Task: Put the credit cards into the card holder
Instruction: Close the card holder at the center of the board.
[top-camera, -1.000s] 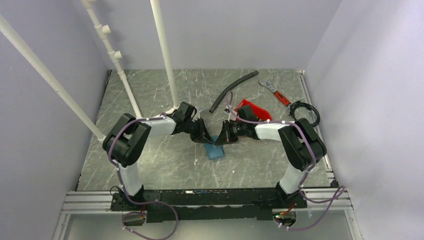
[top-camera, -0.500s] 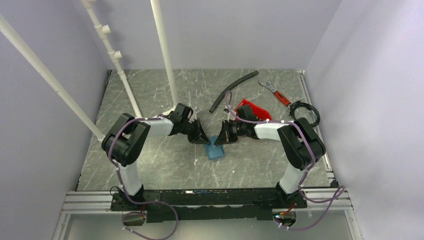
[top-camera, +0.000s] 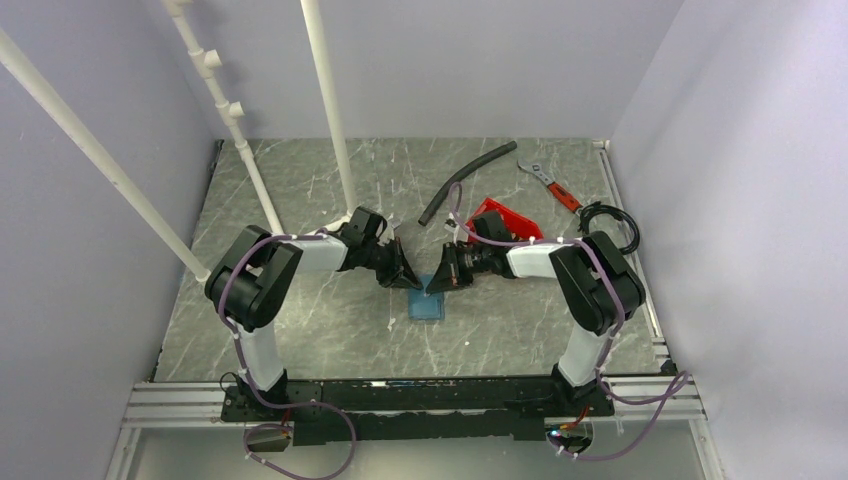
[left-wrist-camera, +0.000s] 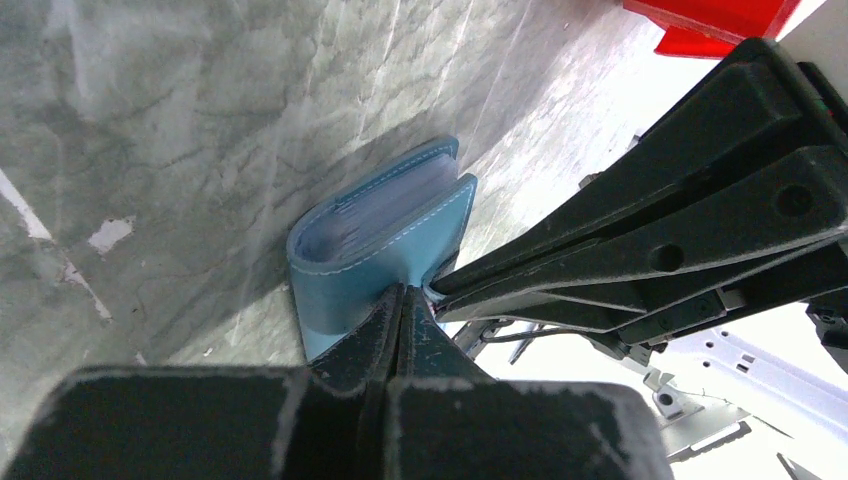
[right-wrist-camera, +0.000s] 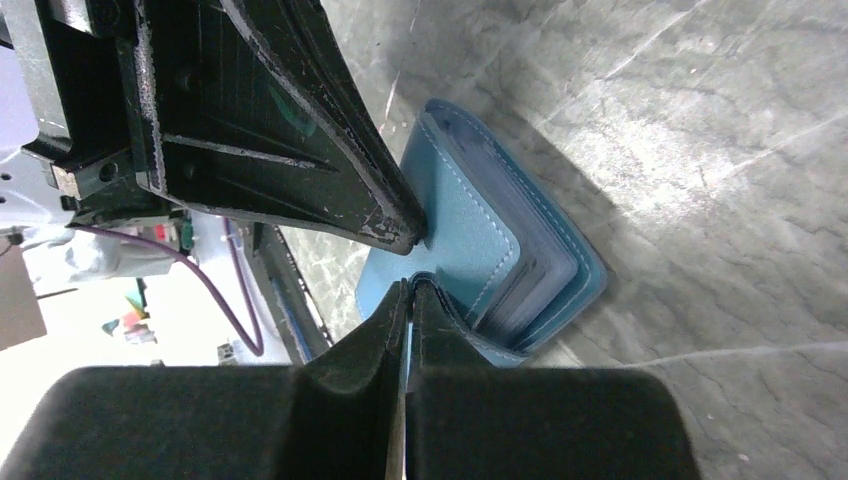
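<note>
Meeting over the card holder (top-camera: 427, 308) near the middle of the grey marbled table (top-camera: 300, 200), my two claws point in from opposite sides, their tips close together at the holder's far edge in the overhead view.

My left claw (left-wrist-camera: 402, 292) is clenched, its black fingers (left-wrist-camera: 365, 335) pressed flat against each other with no gap showing, and its tip touches the blue cover. My right claw (right-wrist-camera: 408, 288) is clenched the same way, with its tip resting on the lower blue flap just below the left claw's tip. From these views I cannot tell whether either claw has nipped a sliver of the cover between its fingers or is only pressing on it.

The holder is a small, sky-blue bifold with rounded corners and a line of pale stitching along every edge. It lies on the table partly folded, the two covers standing a little apart like a book left ajar. Between the covers sits a stack of paler grey-blue pocket leaves, their edges fanned slightly. I cannot make out whether any cards sit among those leaves.

Behind my right arm, well apart from the holder, lies a red bin (top-camera: 497, 217).
</note>
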